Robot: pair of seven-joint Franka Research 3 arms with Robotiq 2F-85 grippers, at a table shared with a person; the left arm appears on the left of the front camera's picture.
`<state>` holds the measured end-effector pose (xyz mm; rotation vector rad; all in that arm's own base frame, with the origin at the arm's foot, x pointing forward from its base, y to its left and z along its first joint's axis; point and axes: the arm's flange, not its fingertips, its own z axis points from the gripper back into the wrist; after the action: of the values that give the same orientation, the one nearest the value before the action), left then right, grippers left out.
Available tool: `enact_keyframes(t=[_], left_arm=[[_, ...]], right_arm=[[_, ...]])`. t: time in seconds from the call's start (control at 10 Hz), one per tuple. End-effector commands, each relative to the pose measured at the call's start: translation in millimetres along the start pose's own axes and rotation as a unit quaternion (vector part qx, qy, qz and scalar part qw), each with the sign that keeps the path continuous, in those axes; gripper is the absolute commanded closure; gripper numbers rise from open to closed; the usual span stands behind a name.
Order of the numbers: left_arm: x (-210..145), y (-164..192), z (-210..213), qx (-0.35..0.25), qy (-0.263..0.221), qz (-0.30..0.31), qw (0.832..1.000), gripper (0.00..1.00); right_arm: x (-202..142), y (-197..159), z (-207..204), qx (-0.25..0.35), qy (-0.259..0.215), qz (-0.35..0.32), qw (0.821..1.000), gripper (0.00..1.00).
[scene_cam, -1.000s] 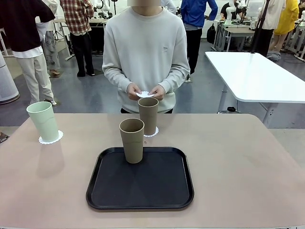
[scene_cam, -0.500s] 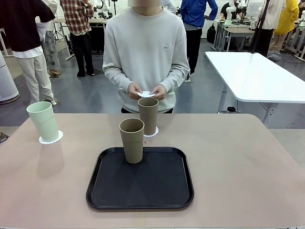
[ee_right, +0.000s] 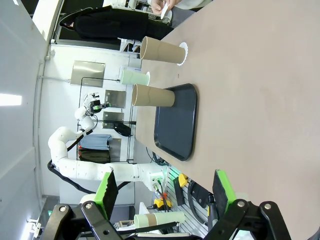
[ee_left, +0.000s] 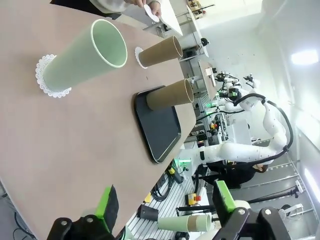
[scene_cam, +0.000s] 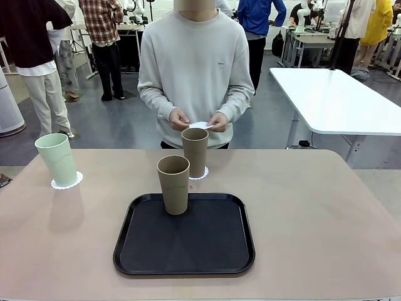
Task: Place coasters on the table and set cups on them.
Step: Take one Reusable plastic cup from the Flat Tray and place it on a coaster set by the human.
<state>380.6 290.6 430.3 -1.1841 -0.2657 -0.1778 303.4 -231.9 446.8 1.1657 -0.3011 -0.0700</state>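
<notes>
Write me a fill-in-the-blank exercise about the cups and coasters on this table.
The cup on the left coaster is mint ____.
The nearer tan cup stands on the black ____.
The person holds the last coaster in both ____.
Missing words: green; tray; hands.

Wide beige-pink table top point(scene_cam: 313, 207): matt, smooth, no glare. Black rounded-corner tray point(scene_cam: 188, 251): looks plastic, faint sheen at rim. Tan-brown tapered tumbler point(scene_cam: 173, 185), its tan-brown twin point(scene_cam: 195, 152) & pale mint-green tumbler point(scene_cam: 57, 160): all matt, smooth. Small white lacy-edged doily point(scene_cam: 66, 184): thin paper. Person's pale grey sweatshirt point(scene_cam: 194, 69): soft cloth. White rectangular table point(scene_cam: 332, 94): smooth, glossy.
</notes>
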Motion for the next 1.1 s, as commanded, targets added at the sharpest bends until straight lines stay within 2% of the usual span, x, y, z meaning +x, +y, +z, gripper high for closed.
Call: enact_keyframes(t=[0.0, 1.0], left_arm=[[-2.3, 1.5, 2.9, -0.009, 0.001, 0.004, 1.0, 0.0], [-2.3, 1.5, 2.9, -0.009, 0.001, 0.004, 1.0, 0.0]], right_arm=[[-1.7, 0.5, 0.3, 0.0, 0.004, 0.0, 1.0, 0.0], [-1.7, 0.5, 0.3, 0.0, 0.004, 0.0, 1.0, 0.0]])
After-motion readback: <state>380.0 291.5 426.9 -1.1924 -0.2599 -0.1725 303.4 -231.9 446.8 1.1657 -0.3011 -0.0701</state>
